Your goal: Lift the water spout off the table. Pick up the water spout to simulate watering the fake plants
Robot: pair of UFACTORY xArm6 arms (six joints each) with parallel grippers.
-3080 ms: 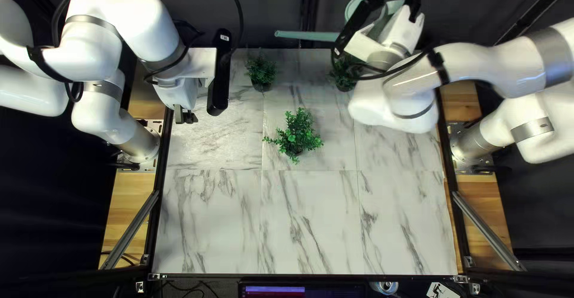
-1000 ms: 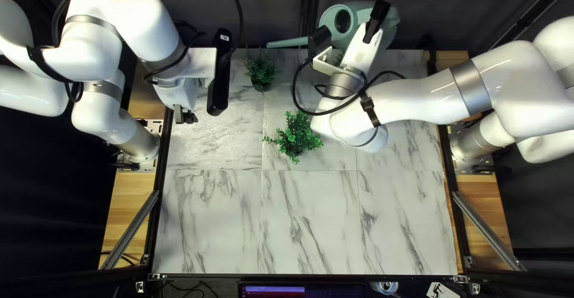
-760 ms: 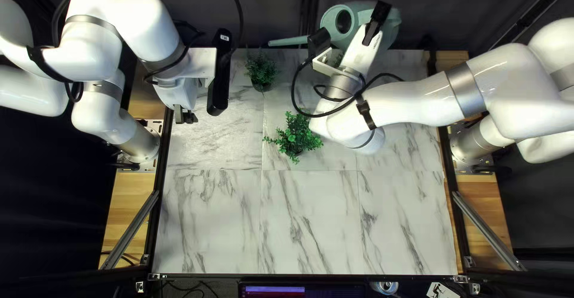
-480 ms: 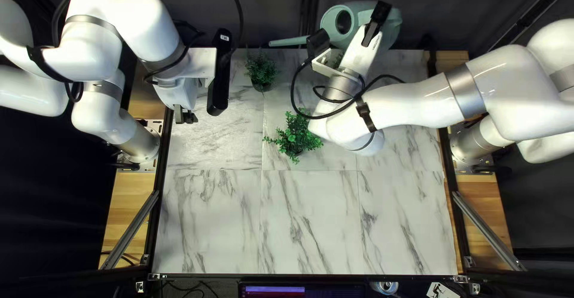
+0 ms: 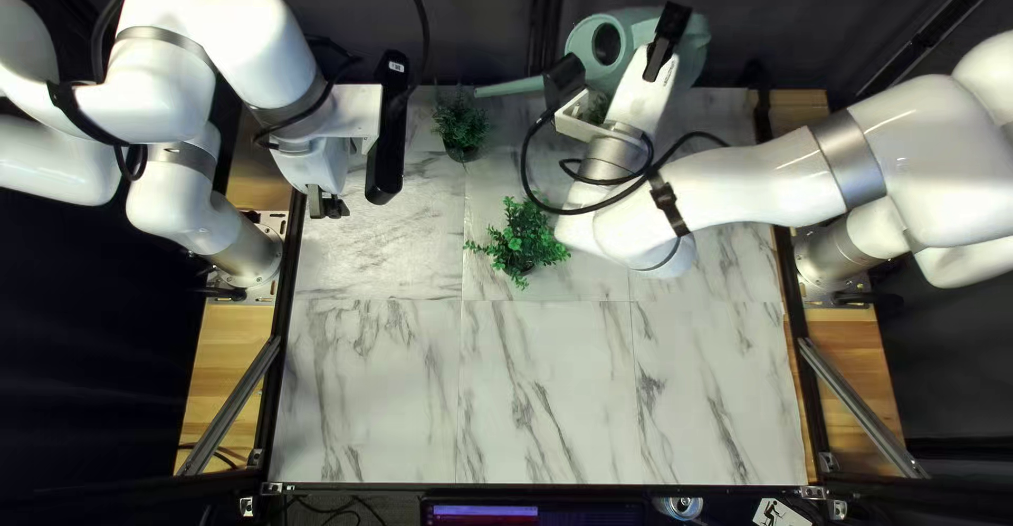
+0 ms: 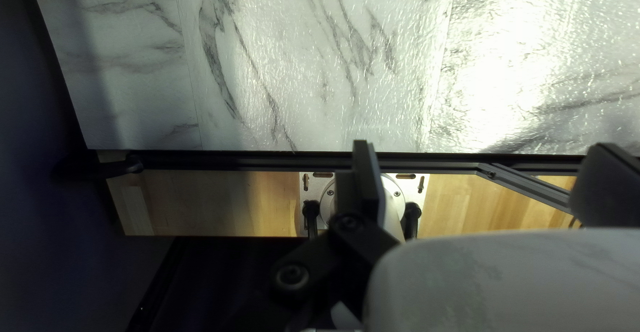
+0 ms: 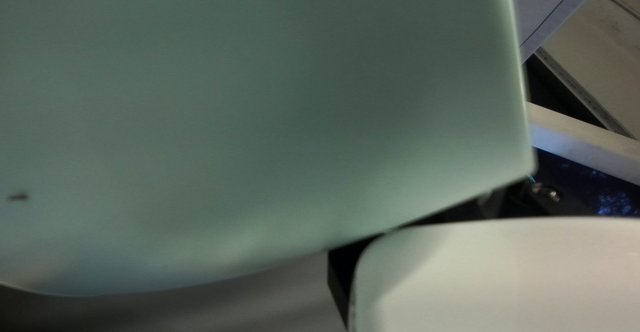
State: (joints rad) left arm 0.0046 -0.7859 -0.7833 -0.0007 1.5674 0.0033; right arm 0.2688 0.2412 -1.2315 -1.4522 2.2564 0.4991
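Marble desk [image 5: 554, 399] below, dark curtain [image 5: 791, 4] behind. My right claw [image 5: 662, 35] grips the mint-green watering can [image 5: 605, 39], up in the air over the far edge, its long spout [image 5: 510, 88] aimed at the far-left plant [image 5: 460, 125]. That spout dips lower than half a second ago. My left claw [image 6: 482, 172] hangs open.

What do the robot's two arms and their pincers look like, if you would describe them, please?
The left arm and right arm are glossy white with rounded joints, silver-grey bands, and black cables held along the outside by black straps. The left pincer has flat black fingers on black links with visible screws. The right pincer is likewise black on a white body.
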